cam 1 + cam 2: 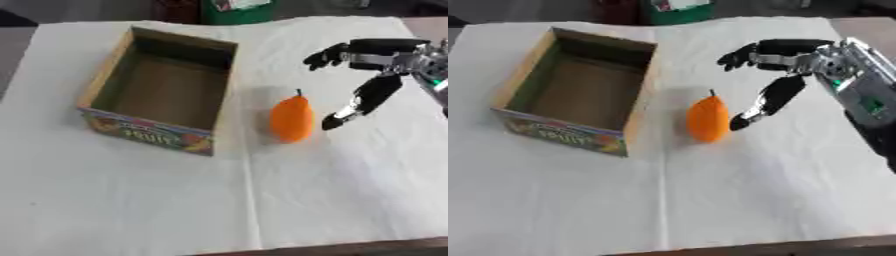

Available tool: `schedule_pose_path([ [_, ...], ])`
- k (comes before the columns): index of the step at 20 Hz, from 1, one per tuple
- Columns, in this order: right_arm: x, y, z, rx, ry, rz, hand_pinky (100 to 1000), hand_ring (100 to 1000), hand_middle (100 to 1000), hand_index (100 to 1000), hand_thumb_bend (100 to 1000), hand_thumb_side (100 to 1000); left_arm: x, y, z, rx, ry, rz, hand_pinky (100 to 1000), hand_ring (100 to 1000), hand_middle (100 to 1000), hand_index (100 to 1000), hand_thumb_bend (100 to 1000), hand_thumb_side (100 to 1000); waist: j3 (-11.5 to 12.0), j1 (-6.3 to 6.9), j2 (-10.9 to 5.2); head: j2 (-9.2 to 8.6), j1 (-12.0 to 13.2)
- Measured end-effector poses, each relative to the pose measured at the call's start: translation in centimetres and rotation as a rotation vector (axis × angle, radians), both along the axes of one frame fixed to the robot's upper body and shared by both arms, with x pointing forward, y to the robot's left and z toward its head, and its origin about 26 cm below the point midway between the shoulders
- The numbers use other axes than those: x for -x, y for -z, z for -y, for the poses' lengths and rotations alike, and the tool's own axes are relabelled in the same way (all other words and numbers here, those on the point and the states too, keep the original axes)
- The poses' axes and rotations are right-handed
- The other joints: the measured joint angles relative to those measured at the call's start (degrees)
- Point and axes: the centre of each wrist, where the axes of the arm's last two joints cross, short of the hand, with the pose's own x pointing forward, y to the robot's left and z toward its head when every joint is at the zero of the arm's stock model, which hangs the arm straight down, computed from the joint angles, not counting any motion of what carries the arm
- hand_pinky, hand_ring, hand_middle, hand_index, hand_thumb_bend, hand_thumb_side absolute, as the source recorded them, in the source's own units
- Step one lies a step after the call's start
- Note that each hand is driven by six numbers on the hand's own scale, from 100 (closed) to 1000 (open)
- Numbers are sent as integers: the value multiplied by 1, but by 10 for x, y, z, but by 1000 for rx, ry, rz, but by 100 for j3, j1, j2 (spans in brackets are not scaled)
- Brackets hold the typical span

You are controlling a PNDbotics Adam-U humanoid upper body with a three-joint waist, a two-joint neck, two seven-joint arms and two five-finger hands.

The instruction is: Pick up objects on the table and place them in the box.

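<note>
An orange pear-shaped fruit [292, 119] with a dark stem lies on the white cloth, just right of the box. The cardboard box [103, 75] stands open-topped at the left, with nothing showing inside and a colourful printed front. My right hand [785, 55] comes in from the right, spread open above and to the right of the fruit. Its thumb [765, 102] points down with the tip close beside the fruit's right side; whether it touches I cannot tell. The fingers [741, 56] reach left above the fruit. My left hand shows in neither view.
A white cloth [332, 200] covers the table, with a crease running down the middle. A green container [238, 11] stands beyond the far edge. The table's front edge [367, 247] shows at the bottom right.
</note>
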Motion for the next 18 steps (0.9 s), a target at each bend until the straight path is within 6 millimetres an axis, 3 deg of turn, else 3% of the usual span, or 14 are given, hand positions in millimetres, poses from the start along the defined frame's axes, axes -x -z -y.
schedule_pose_path([
  [9, -7, 8, -7, -2, -27, -57, 897, 916, 857, 1000, 785, 587, 0, 0, 1, -4, 7, 0, 447, 575, 638, 668, 114, 797, 25, 2, 9, 25, -30],
  [18, -12, 15, -21, -6, -55, -62, 884, 915, 864, 1000, 784, 578, 0, 0, 1, -6, 10, -3, 447, 575, 638, 666, 111, 795, 24, 1, 10, -80, -264],
])
